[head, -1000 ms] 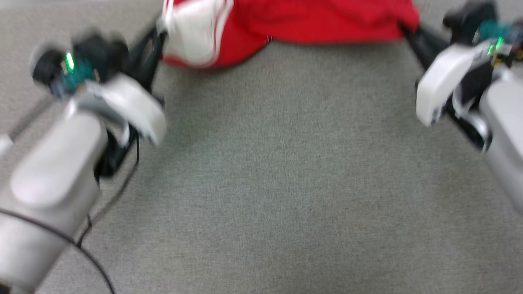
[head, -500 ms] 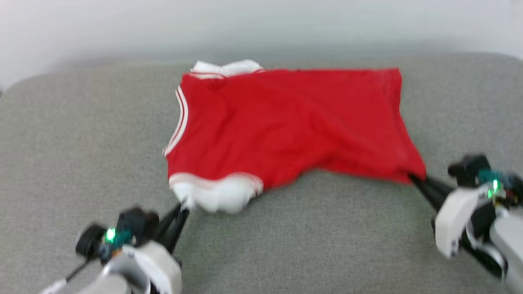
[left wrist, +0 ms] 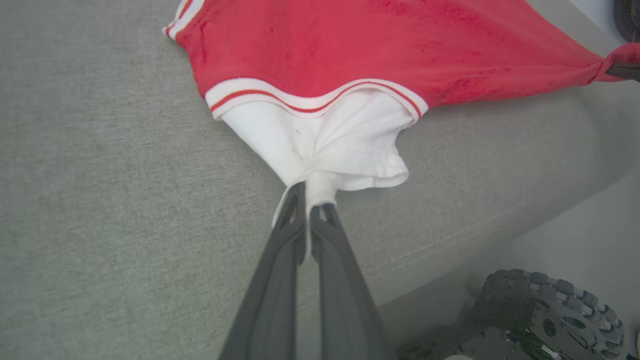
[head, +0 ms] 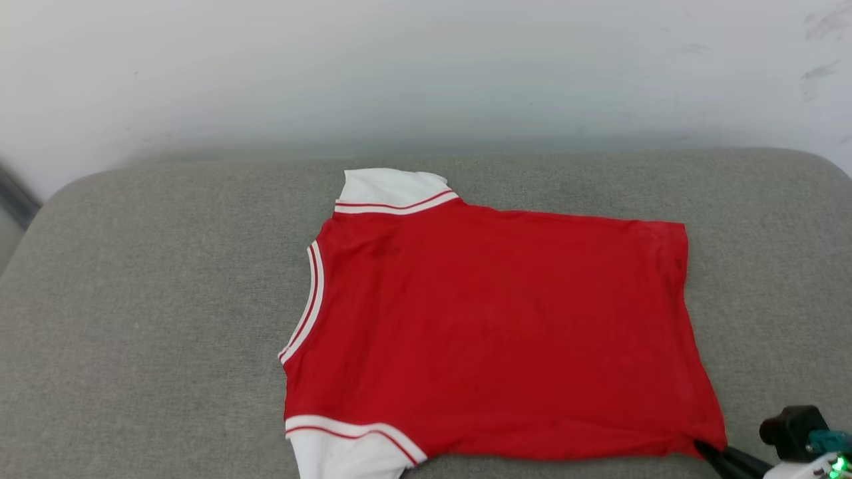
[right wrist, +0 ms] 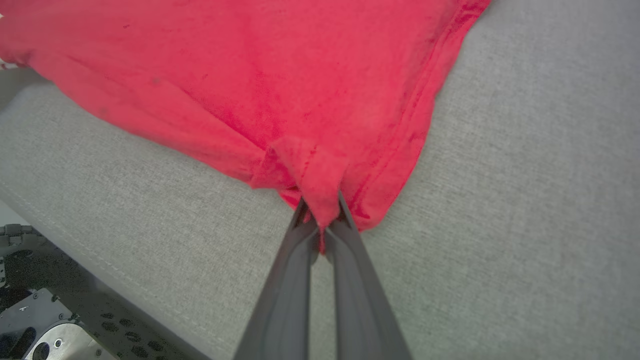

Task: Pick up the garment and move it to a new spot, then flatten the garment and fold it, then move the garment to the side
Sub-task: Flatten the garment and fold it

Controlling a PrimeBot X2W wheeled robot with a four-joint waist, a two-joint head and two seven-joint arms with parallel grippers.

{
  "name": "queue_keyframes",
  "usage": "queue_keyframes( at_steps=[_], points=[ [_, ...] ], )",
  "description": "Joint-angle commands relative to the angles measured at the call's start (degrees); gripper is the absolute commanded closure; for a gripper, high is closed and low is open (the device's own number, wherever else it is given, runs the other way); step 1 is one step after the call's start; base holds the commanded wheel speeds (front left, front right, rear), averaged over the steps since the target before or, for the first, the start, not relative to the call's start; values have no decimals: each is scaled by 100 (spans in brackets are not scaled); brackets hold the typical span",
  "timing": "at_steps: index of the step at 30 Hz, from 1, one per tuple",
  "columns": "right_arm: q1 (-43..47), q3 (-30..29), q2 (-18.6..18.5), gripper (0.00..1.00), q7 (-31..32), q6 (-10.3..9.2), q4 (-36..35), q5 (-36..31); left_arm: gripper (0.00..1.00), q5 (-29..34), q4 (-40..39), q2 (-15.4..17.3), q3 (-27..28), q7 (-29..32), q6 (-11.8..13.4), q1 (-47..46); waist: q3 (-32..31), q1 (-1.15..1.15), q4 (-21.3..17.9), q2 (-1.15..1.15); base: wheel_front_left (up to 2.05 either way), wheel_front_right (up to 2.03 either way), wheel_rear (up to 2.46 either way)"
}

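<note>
No lettering, number, label or brand can be read anywhere; the garment [head: 492, 332] shows plain red cloth.

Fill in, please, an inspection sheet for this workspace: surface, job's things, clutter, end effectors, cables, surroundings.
Surface: grey fabric cushion, no stains seen.
Job's things: shirt spread on the cushion, plain red side up, few wrinkles.
Clutter: nothing seen.
End effectors: left end effector shut on the near white sleeve; right end effector shut on the near hem corner.
Cables: nothing seen.
Surroundings: pale wall behind the cushion; robot's wheel by its front edge.
</note>
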Motion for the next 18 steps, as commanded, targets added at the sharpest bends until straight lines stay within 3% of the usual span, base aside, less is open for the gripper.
queue_keyframes(
  at_steps=[1,11,18],
  points=[
    [278,-144,-78,100,89,-4,-187,-49,100,-51,-11,60,-46,49,5,145,-15,2,33,0,0,0,0],
    [691,-969,119,100,593,-3,-809,-310,100,207,194,-33,87,-77,-149,-318,93,2,23,0,0,0,0],
    [461,-1480,324,100,912,-4,-1210,-496,100,644,492,-153,196,69,-428,-1352,350,2,-88,0,0,0,0]
  ],
)
